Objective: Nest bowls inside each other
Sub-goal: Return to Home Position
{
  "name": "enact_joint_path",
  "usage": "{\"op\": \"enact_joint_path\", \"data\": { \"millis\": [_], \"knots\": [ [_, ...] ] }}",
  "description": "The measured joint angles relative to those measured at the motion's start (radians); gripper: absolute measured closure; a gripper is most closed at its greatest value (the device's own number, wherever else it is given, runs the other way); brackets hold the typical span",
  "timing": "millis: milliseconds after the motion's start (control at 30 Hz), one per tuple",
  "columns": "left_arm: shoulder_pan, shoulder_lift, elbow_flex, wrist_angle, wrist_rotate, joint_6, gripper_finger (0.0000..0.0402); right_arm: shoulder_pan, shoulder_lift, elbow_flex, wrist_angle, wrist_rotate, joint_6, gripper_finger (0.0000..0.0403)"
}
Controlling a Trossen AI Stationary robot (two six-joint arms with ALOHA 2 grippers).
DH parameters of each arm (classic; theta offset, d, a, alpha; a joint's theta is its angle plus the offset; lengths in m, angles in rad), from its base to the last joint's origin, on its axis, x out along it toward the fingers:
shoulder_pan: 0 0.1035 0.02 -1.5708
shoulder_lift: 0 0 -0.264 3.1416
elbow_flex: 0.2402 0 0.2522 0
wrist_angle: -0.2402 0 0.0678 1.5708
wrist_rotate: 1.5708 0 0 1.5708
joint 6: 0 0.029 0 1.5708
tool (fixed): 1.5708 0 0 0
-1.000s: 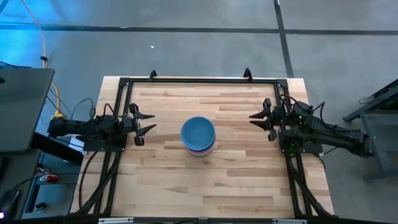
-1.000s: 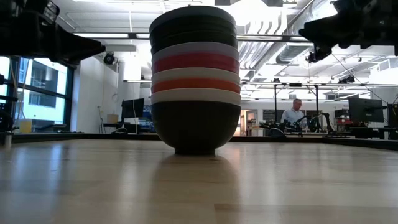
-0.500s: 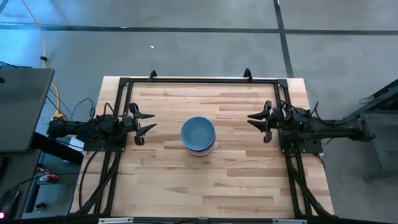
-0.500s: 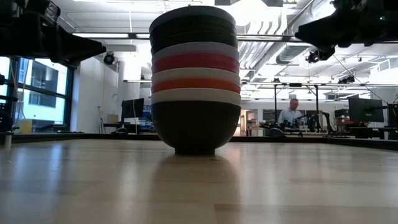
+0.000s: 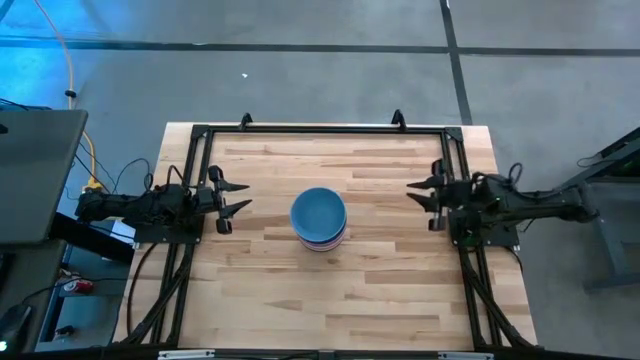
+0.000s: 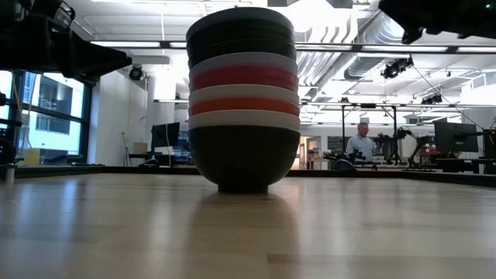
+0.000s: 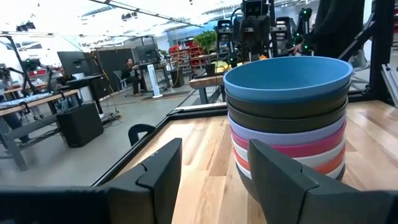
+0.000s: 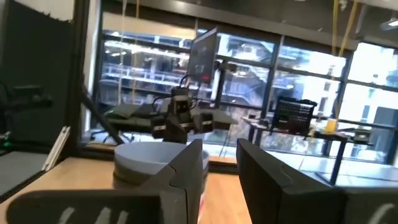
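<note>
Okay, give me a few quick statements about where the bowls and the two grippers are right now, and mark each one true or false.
1. The blue bowl tops the stack. True.
2. The left gripper and the right gripper both stand clear of the stack, one at each side. True.
3. The left gripper grips a bowl. False: it is open and empty.
4. A bowl lies loose on the table. False: every bowl in view is in the one stack.
5. The stack stands at the table's edge. False: it stands near the middle of the table.
</note>
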Motion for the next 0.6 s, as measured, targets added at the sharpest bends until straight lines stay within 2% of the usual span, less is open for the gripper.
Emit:
{"op": "enact_joint_path", "data": {
  "millis": [167,367,600],
  "knots": [
    [0.0,0.0,0.0,0.0,0.0,0.006,0.0229,0.0,-0.162,0.0,-0.142,0.013,0.029,0.0311],
    [0.0,0.0,0.0,0.0,0.0,0.008,0.0229,0.028,-0.318,0.0,-0.197,0.003,0.008,0.0311],
    [0.0,0.0,0.0,-0.001,-0.001,0.006,0.0229,0.066,-0.318,0.001,-0.158,-0.008,-0.09,0.0311]
  ]
}}
